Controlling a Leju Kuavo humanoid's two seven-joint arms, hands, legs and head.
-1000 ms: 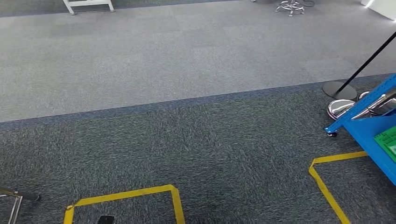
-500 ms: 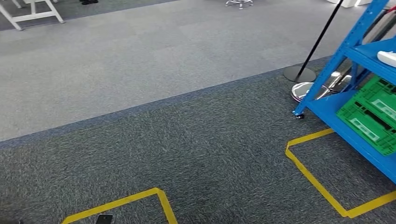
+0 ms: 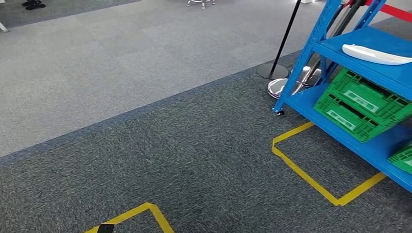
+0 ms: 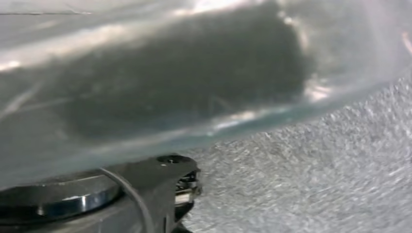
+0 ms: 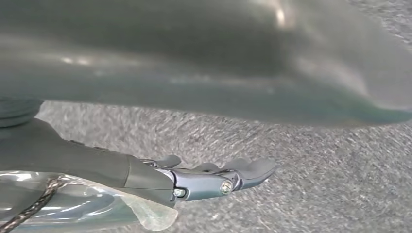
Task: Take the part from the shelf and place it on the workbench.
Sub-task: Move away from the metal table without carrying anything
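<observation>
A long white curved part (image 3: pixel 376 54) lies on a board of the blue shelf (image 3: pixel 362 35) at the far right of the head view. In the right wrist view my right hand (image 5: pixel 214 177) hangs over grey carpet, its fingers stretched out and apart with nothing in them. The left wrist view shows a dark piece of my left hand (image 4: pixel 163 187) over the carpet under a blurred grey cover; how its fingers lie cannot be told.
Two stacked green crates (image 3: pixel 359 104) sit on the shelf's bottom board, with another green crate (image 3: pixel 402 158) beside them. A black stanchion pole with a round base (image 3: pixel 272 71) stands by the shelf's corner. Yellow tape (image 3: pixel 301 170) outlines floor squares.
The whole picture has shifted left: the camera has turned toward the shelf. The shelf, the white part and the green crates now show much more fully at the right.
</observation>
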